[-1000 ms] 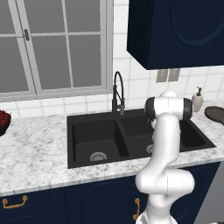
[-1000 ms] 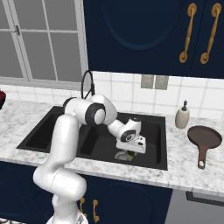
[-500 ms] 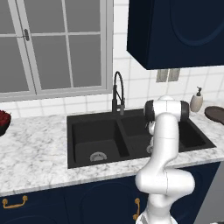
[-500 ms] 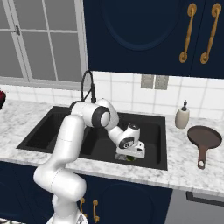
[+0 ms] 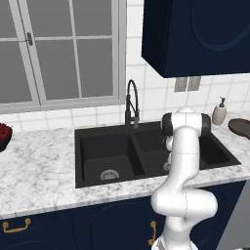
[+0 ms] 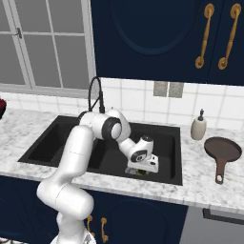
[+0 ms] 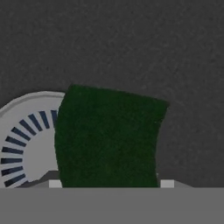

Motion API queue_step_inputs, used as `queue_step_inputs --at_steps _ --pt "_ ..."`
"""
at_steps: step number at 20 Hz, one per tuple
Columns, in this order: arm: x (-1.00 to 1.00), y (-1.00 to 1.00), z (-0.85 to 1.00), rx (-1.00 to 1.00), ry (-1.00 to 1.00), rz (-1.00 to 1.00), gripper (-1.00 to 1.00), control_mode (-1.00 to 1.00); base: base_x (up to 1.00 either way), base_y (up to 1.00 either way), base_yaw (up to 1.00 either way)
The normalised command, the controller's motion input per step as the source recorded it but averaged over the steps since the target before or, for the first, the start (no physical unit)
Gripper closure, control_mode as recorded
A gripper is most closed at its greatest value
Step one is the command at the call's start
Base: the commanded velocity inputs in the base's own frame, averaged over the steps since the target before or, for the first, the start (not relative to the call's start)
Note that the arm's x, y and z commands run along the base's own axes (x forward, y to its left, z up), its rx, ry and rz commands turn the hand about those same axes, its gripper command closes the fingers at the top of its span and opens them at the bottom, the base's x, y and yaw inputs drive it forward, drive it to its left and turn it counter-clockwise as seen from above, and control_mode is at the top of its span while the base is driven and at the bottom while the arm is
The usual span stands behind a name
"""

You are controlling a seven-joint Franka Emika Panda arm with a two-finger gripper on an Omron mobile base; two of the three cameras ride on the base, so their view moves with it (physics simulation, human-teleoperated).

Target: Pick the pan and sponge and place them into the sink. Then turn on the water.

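Observation:
My gripper is low in the right basin of the black sink, close to the floor. It is shut on the sponge, whose dark green top lies between the fingertips in the hand view. A sliver of that sponge peeks out under the hand in the right base view. The round silver drain sits just beside and partly under the sponge. The dark pan rests on the counter right of the sink, handle toward the front. No water falls from the black gooseneck faucet.
A soap bottle stands on the counter between the sink and the pan. A dark bowl of red fruit sits at the far left of the marble counter. The left basin has its own drain.
The gripper has gone lower and a little rightward in the right basin, carrying the sponge down to just above the basin floor.

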Motion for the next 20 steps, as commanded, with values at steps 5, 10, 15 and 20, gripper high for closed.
queue_step_inputs --at_steps 5,10,15,20 --pt "-0.01 -0.01 0.59 -0.01 0.0 0.0 -1.0 -1.0 0.0 0.0 0.0" --pt "-0.1 0.0 0.96 -0.07 0.0 -0.04 -1.0 -1.0 0.0 0.0 0.0" --pt "-0.14 -0.1 0.99 -0.13 0.0 -0.09 -1.0 -1.0 0.0 0.0 0.0" --pt "-0.14 -0.32 0.78 -0.08 0.0 -0.1 -1.0 -1.0 0.0 0.0 0.0"
